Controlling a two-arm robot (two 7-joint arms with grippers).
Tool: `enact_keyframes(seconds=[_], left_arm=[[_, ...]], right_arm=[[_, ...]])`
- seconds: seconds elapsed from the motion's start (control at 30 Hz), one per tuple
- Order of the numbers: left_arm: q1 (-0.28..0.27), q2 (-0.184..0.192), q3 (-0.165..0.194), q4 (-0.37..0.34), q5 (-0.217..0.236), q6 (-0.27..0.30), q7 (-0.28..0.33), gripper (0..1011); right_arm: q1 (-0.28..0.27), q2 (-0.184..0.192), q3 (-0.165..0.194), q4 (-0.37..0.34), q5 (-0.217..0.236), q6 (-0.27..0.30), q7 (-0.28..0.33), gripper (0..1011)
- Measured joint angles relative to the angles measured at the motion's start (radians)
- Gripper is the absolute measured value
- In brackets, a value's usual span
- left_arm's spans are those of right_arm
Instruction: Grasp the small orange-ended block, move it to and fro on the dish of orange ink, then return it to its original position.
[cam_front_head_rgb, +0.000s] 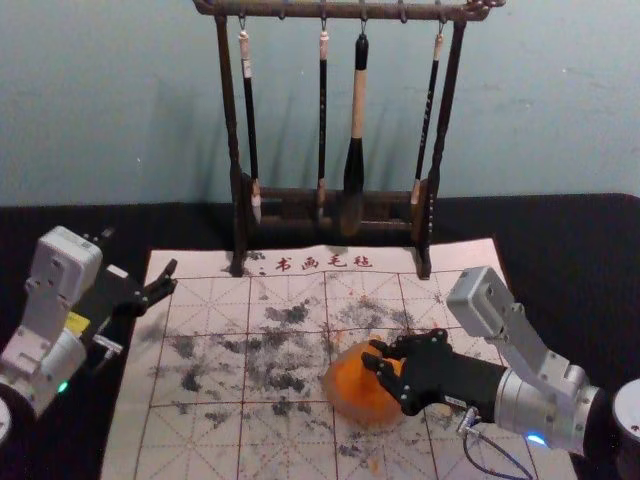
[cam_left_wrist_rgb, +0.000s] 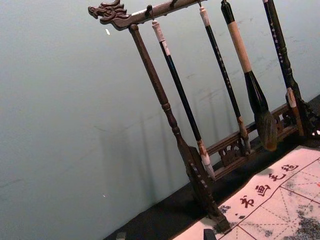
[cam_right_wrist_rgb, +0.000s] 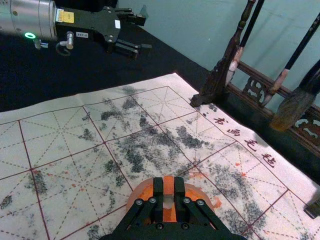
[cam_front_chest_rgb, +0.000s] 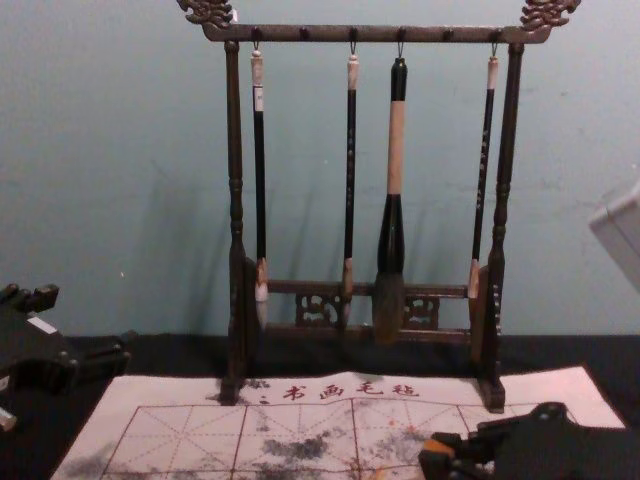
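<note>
Right now, the small orange-ended block (cam_right_wrist_rgb: 168, 186) is held by the right gripper (cam_front_head_rgb: 372, 353). Its two fingers are closed on the block, one pressed to each side, with just the block's width left between them. In the right wrist view, an orange part and a pale part of the block can be seen. The block is held at the dish of orange ink (cam_front_head_rgb: 345, 398), which is set on the white mat (cam_front_head_rgb: 205, 375). Whether the ink is touched by the block cannot be told.

The left gripper (cam_front_head_rgb: 141, 254) is held off to the left, near the mat's left edge. Its fingers are spread wide apart, and nothing is held between them.

The mat is marked with red lines, black smudges and small orange spots, and it is laid on a black cloth (cam_front_head_rgb: 560, 225). At the mat's far edge, a dark wood rack (cam_front_chest_rgb: 236, 190) is stood upright. Four brushes are hung from its top bar, and the thick brush (cam_front_chest_rgb: 391, 230) is placed between two thin ones.
</note>
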Motion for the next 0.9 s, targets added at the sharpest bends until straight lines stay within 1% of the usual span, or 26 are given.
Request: enact_keyframes(seconds=[0.4,0.9], left_arm=[[0.0,0.0,0.0,0.0,0.0,0.0,0.0,1001],[0.0,0.0,0.0,0.0,0.0,0.0,0.0,1001]], right_arm=[[-0.013,0.013,0.012,-0.015,0.005,0.004,-0.004,86],[-0.048,0.042,0.021,-0.056,0.016,0.013,0.003,86]])
